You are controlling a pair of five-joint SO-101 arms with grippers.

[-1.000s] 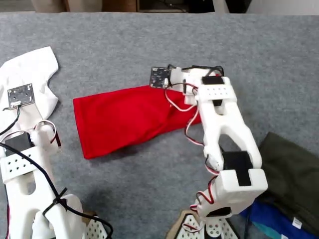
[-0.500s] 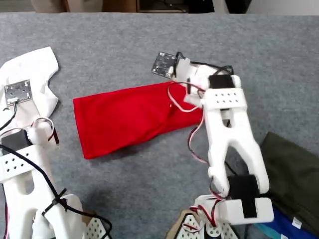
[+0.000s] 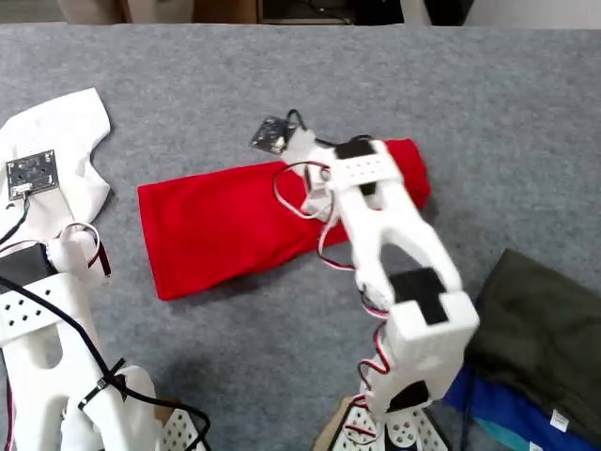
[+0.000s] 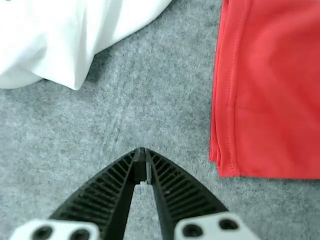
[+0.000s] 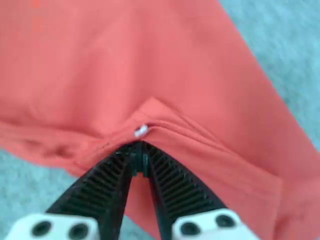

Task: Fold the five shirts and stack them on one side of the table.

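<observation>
A red shirt (image 3: 216, 221), folded into a long band, lies across the middle of the grey table. My right arm (image 3: 376, 202) stretches over its right half. In the right wrist view my right gripper (image 5: 139, 152) is shut on a pinched ridge of the red shirt (image 5: 150, 65), and creases run out from the tips. A white shirt (image 3: 56, 132) lies crumpled at the far left. My left arm (image 3: 42, 310) stands at the near left. My left gripper (image 4: 140, 162) is shut and holds nothing, above bare table between the white shirt (image 4: 60, 35) and the red shirt's edge (image 4: 265, 95).
A dark green shirt (image 3: 545, 319) lies on a blue one (image 3: 507, 409) at the near right corner. The grey table (image 3: 470, 94) is bare along the back and at the far right. Both arm bases stand at the front edge.
The right arm's wrist has swung left over the red shirt, and the shirt's right end now shows beyond the arm. The left arm has barely shifted.
</observation>
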